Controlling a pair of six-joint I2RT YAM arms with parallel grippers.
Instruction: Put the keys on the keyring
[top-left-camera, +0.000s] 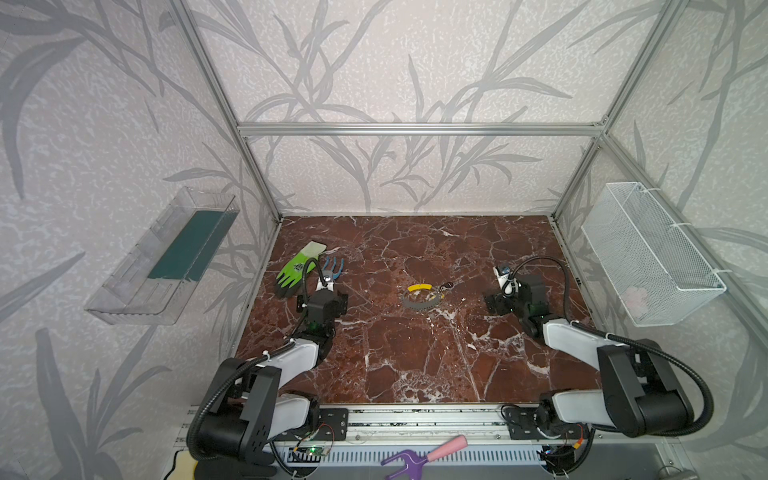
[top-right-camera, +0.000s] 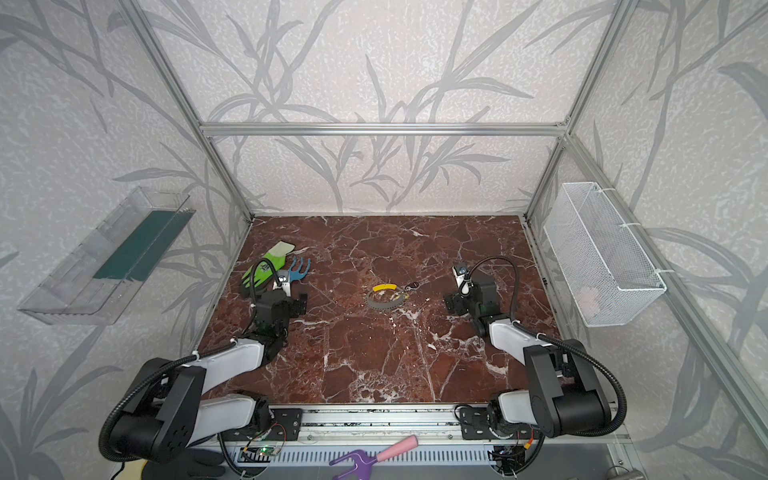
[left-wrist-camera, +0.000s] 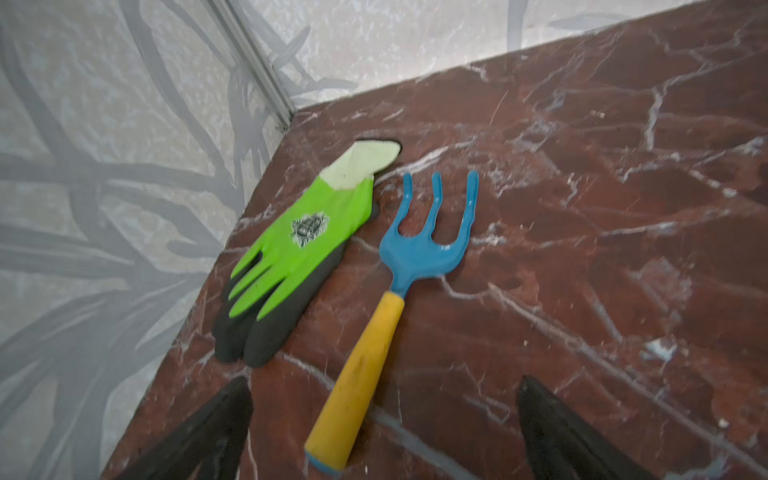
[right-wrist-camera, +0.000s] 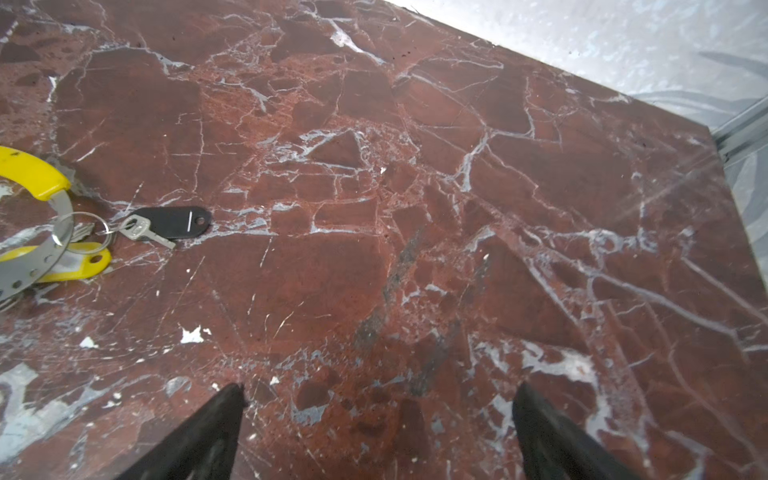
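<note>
Since both keys (right-wrist-camera: 144, 232) appear to be strung on it by a small wire ring (right-wrist-camera: 104, 225), the keyring (top-left-camera: 420, 304) is left lying flat about the middle of the desk (top-left-camera: 415, 357). Its yellow segment (top-left-camera: 419, 287) is turned toward the far edge. In the right wrist view the wire ring is seen looped round the grey band of the keyring. The black fob (right-wrist-camera: 174, 222) lies just outside the loop on the side toward the right edge, and the yellow tag (right-wrist-camera: 83, 262) is partly covered by the band; whether the loop itself is closed cannot be told. The right hand (right-wrist-camera: 382, 390) is held with its jaws wide apart and empty above bare desk, between the keyring and the right edge, presumably so that the loaded ring is not disturbed. The left hand (left-wrist-camera: 384, 390) is likewise spread wide and empty. It is held above the yellow handle end of a blue garden fork (left-wrist-camera: 419, 253), which lies beside a green glove (left-wrist-camera: 307, 245) near the left edge. Neither of these is seen to be gripped, and neither is judged to belong to the task, which is taken to be finished or very nearly so.
</note>
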